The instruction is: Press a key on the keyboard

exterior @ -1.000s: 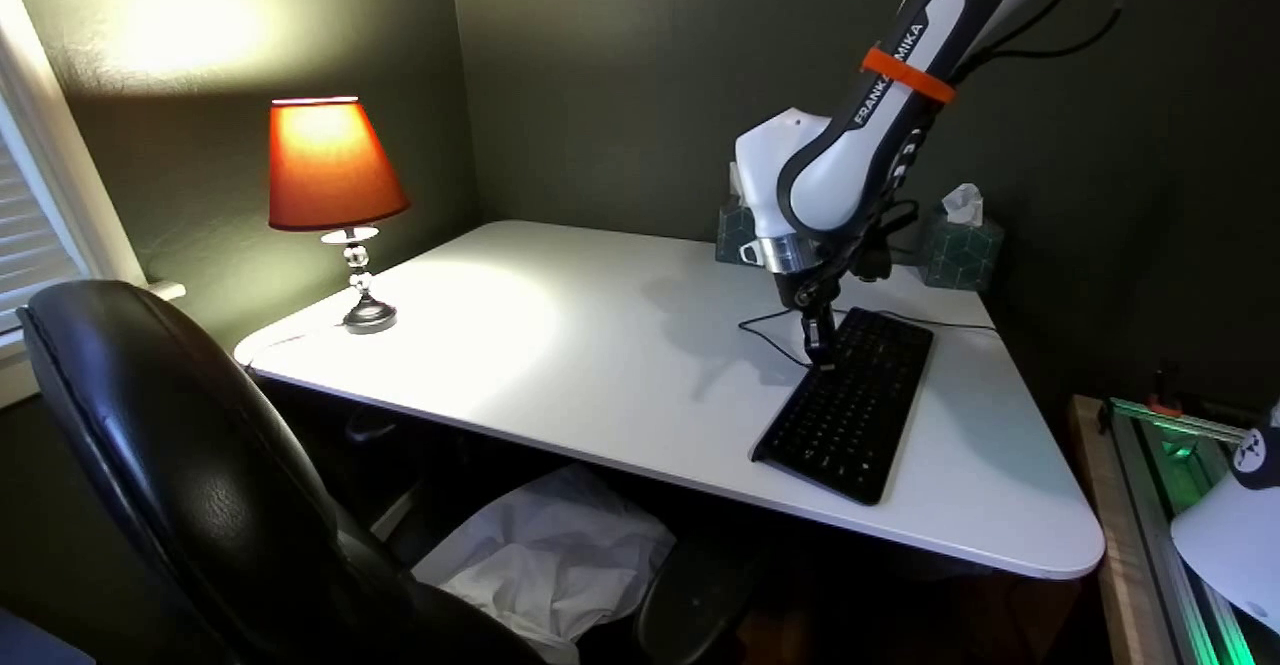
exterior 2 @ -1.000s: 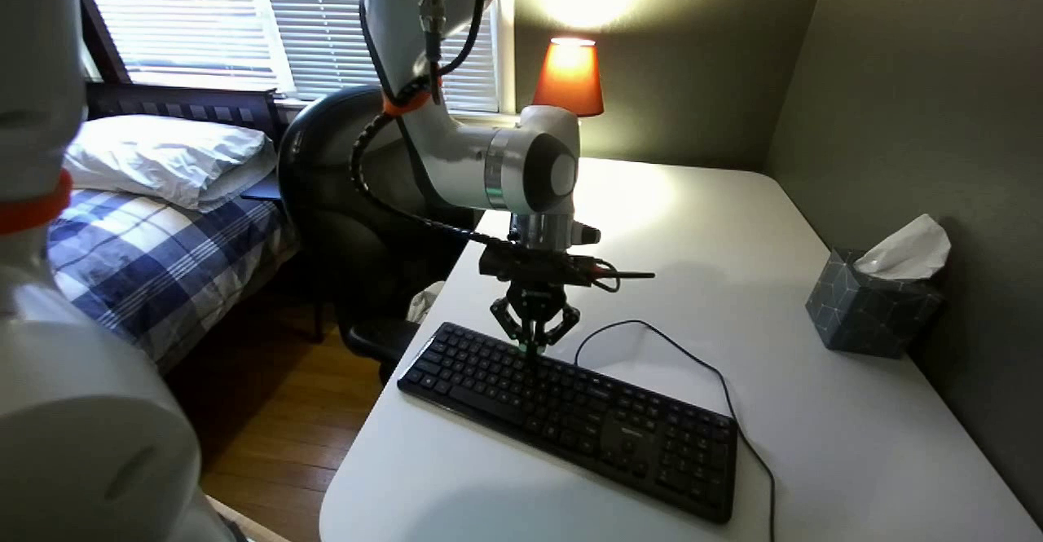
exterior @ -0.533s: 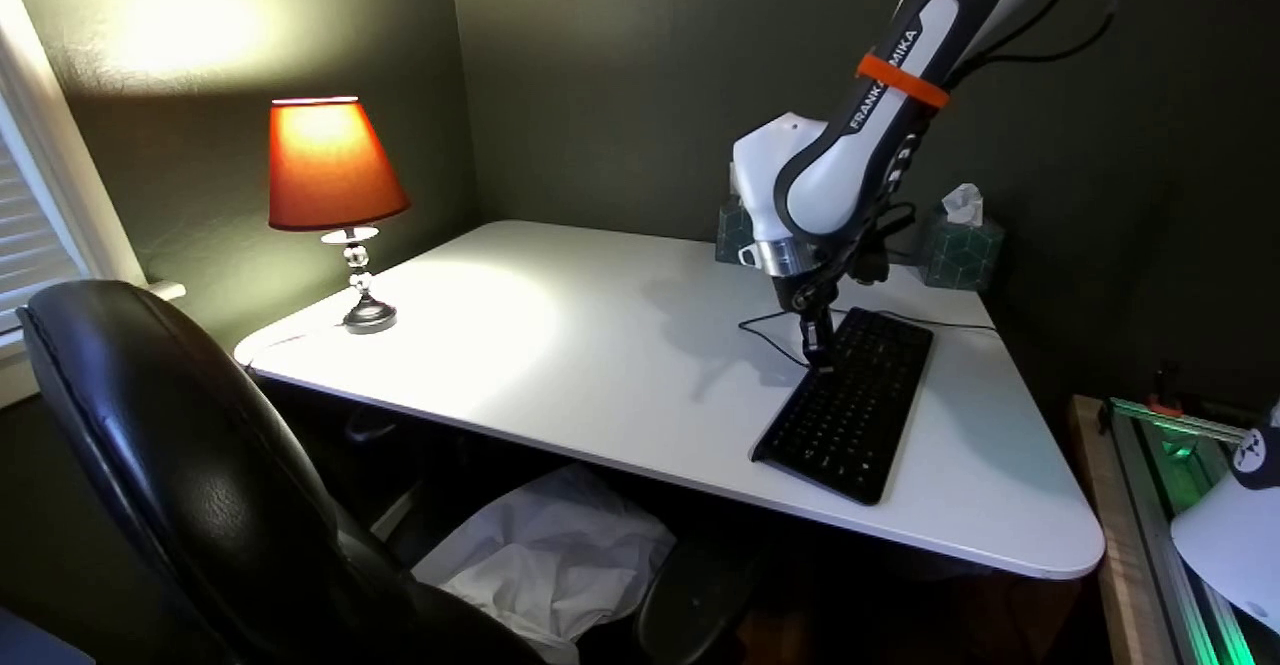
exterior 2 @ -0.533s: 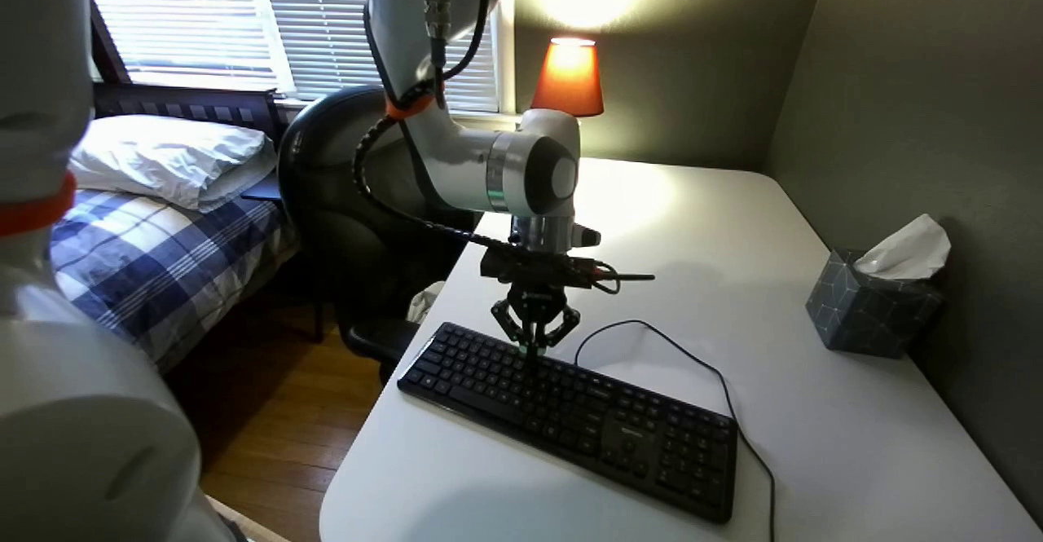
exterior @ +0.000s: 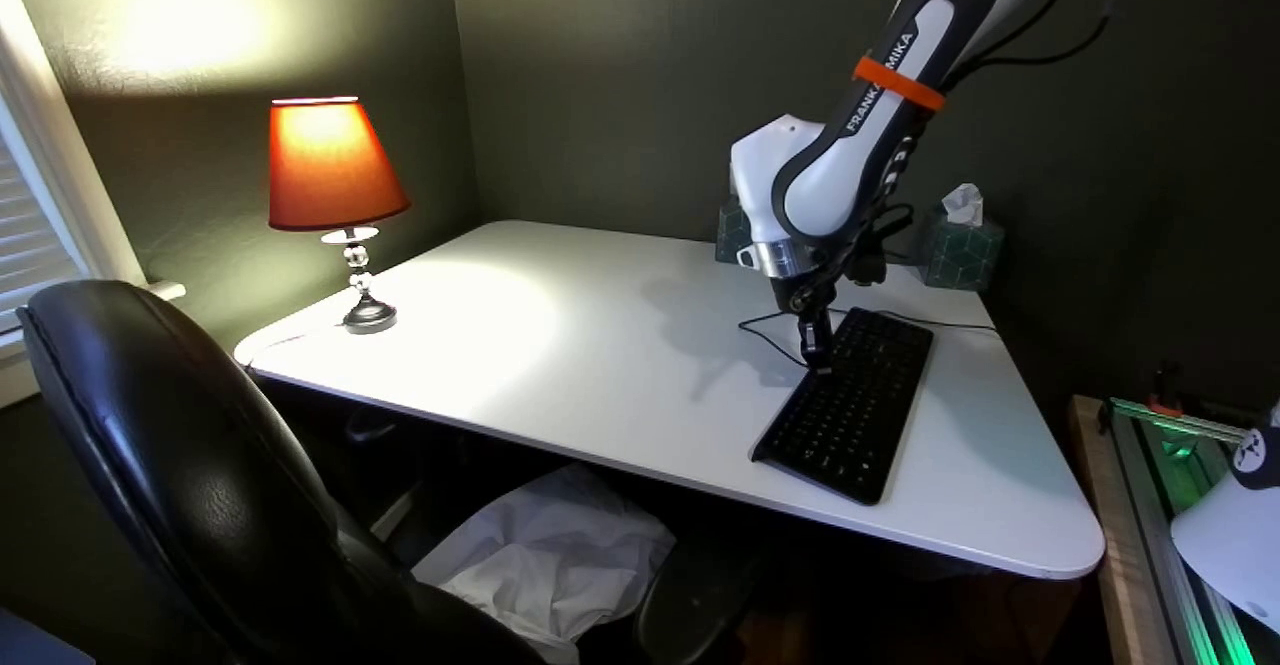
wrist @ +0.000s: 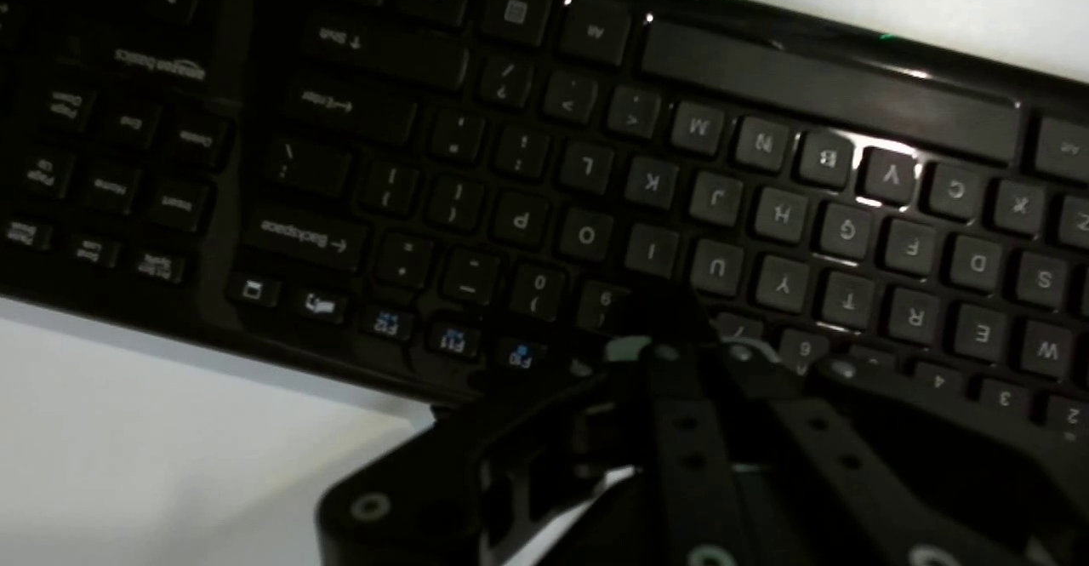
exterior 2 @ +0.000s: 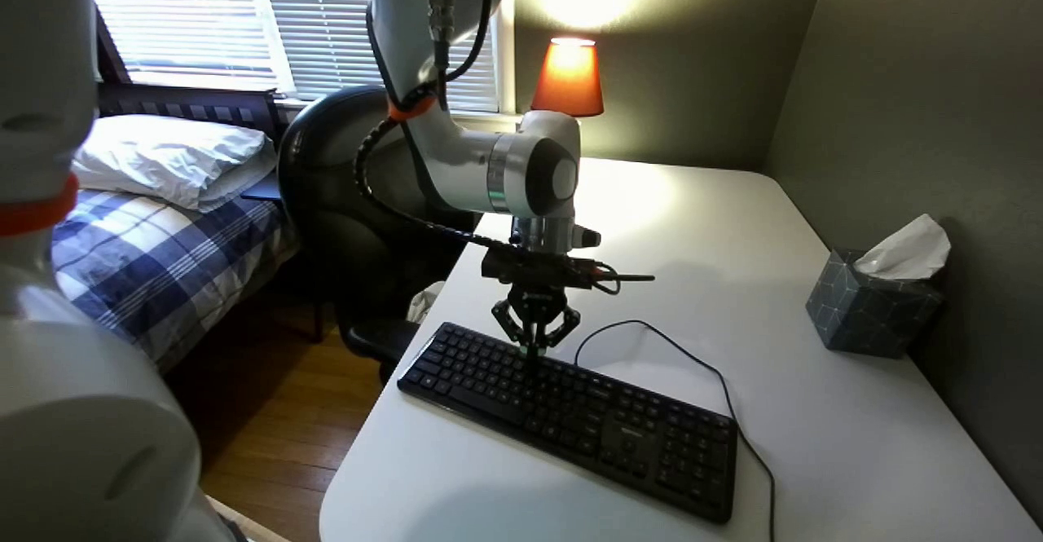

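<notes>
The black keyboard (exterior: 850, 425) lies flat on the white table. It also shows in an exterior view (exterior 2: 644, 444) and fills much of the wrist view (wrist: 587, 234), where its letters stand upside down. My gripper (exterior: 818, 363) points down at the keyboard's back edge side. In an exterior view my gripper (exterior 2: 532, 353) has its fingers together. In the wrist view the dark fingertips (wrist: 668, 315) are over the number row, between the 9 key and the 7 key, and hide the key there. I cannot tell whether the tips touch or press it.
A thin black cable (exterior 2: 717, 375) runs from the keyboard across the white table (exterior 2: 815, 444). A tissue box (exterior 2: 872, 306) stands by the wall. A lit red lamp (exterior: 335, 170) stands at the table's far end. A black chair (exterior: 200, 475) is beside the table.
The arm has sunk very slightly towards the keyboard, with the fingers staying together. The keyboard has not moved.
</notes>
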